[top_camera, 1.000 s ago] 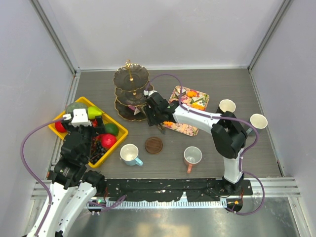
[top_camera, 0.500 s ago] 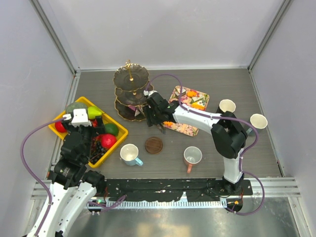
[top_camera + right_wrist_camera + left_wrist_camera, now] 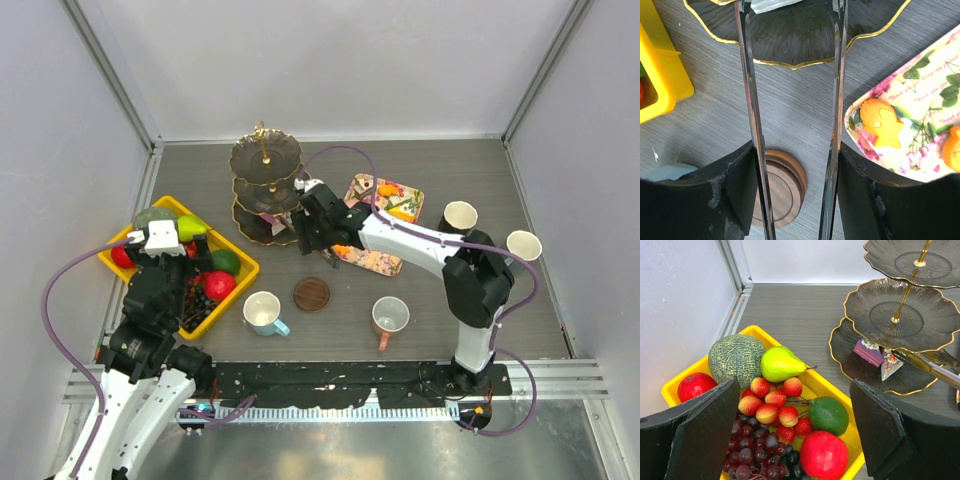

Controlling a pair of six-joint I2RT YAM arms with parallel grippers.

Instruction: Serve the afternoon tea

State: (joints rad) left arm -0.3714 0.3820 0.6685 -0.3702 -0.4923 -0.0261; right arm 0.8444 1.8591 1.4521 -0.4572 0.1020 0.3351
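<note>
The dark three-tier stand (image 3: 265, 185) with a gold handle stands at the back left; it also shows in the left wrist view (image 3: 895, 315). Its bottom tier (image 3: 795, 35) holds a purple cake slice (image 3: 868, 351) and a white one (image 3: 890, 363). My right gripper (image 3: 322, 232) (image 3: 796, 150) holds metal tongs (image 3: 747, 75), whose spread tips reach over the bottom tier. Orange pastries (image 3: 881, 123) lie on a floral tray (image 3: 383, 222). My left gripper (image 3: 795, 385) is open and empty above the yellow crate (image 3: 235, 275).
A wooden coaster (image 3: 311, 294) lies under the right wrist. A cream mug (image 3: 262, 312) and a pinkish mug (image 3: 390, 316) stand near the front. A black mug (image 3: 459, 215) and a white mug (image 3: 523, 245) stand at the right. The crate holds fruit.
My right forearm and elbow have swung a little to the right, and the gripper with the tongs has risen slightly. The left arm has not moved.
</note>
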